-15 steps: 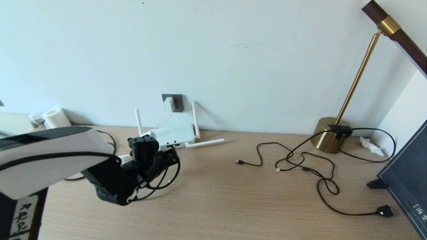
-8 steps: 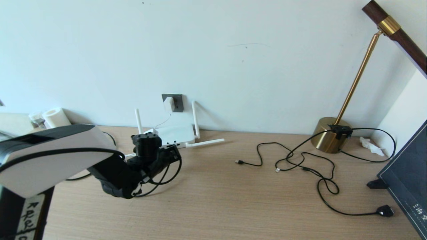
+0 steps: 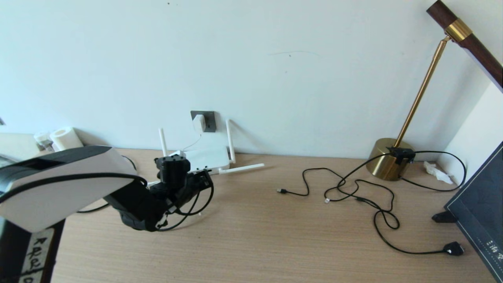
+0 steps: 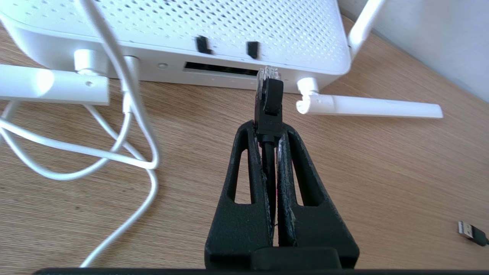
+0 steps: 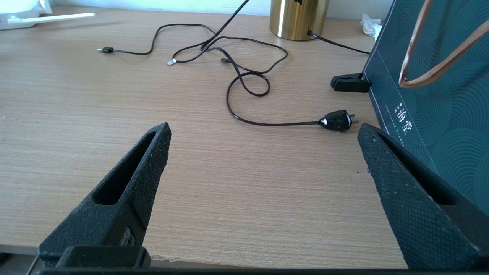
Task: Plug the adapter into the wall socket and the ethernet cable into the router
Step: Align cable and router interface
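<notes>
The white adapter (image 3: 199, 122) sits in the dark grey wall socket (image 3: 209, 120), its thin white cord (image 4: 126, 126) looping down past the router (image 3: 206, 158). My left gripper (image 4: 268, 131) is shut on the ethernet cable (image 4: 268, 103), just behind its plug. The plug's clear tip stands right at the dark slot (image 4: 219, 68) on the router's (image 4: 214, 34) front edge. In the head view the left gripper (image 3: 201, 181) is low over the desk, just in front of the router. My right gripper (image 5: 263, 133) is open over bare desk near the front edge, out of the head view.
Thin black cables (image 3: 353, 188) with small plugs lie across the right half of the desk, one ending in a black mains plug (image 3: 454, 248). A brass lamp base (image 3: 387, 159) stands at the back right, a dark bag (image 3: 479, 212) at the right edge, a paper roll (image 3: 66, 138) far left.
My left gripper has carried the ethernet plug forward, up to the router's front edge; over the last half second it hardly moved. The right arm stays still.
</notes>
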You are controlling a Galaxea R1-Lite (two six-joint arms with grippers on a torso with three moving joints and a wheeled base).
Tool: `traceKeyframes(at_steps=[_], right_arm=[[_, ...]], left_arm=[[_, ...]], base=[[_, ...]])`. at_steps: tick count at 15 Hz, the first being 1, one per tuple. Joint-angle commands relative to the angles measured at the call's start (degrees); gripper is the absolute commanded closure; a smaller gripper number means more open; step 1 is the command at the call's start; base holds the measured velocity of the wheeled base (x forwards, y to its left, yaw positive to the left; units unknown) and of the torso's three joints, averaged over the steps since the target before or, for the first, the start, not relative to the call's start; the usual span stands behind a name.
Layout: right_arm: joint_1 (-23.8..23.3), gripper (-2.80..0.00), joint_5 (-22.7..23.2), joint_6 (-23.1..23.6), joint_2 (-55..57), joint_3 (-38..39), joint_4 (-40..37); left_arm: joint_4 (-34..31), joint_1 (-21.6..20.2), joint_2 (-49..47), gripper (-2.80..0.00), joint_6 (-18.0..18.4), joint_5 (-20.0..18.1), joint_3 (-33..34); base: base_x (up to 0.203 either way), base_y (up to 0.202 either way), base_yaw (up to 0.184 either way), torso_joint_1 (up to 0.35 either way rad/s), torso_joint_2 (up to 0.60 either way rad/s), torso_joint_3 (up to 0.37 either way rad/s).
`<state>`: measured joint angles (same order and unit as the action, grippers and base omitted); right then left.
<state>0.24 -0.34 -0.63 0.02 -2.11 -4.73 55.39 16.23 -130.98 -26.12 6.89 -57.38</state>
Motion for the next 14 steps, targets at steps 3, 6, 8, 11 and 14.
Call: traceKeyframes(at_steps=[3,6,8,11,14], right_arm=[[0.02,-2.8,-0.01,0.02,-0.02,0.0,-0.02],[0.02,-2.8,0.06,0.02,-0.01,0.0,-0.02],[0.02,-2.8,-0.01,0.02,0.0,0.0,-0.02],[0.02,-2.8,0.03,0.02,0.0,0.0,-0.02],[0.02,-2.8,-0.01,0.02,-0.02,0.0,-0.02]], left_arm=[[0.33,-0.05,-0.07,0.0,-0.25,0.08,0.24],[0.59,-0.32,0.02,0.0,-0.33,0.14,0.87],[0.68,-0.41,0.11,0.0,-0.33,0.14,1.22],[0.68,-1.36,0.14,0.0,-0.33,0.06,1.22],[0.68,-1.99,-0.13,0.0,-0.42,0.0,1.22]], base=[[0.0,0.0,0.0,0.0,0.0,0.0],[0.0,0.0,0.0,0.0,0.0,0.0],[0.0,0.0,0.0,0.0,0.0,0.0],[0.0,0.0,0.0,0.0,0.0,0.0],[0.0,0.0,0.0,0.0,0.0,0.0]])
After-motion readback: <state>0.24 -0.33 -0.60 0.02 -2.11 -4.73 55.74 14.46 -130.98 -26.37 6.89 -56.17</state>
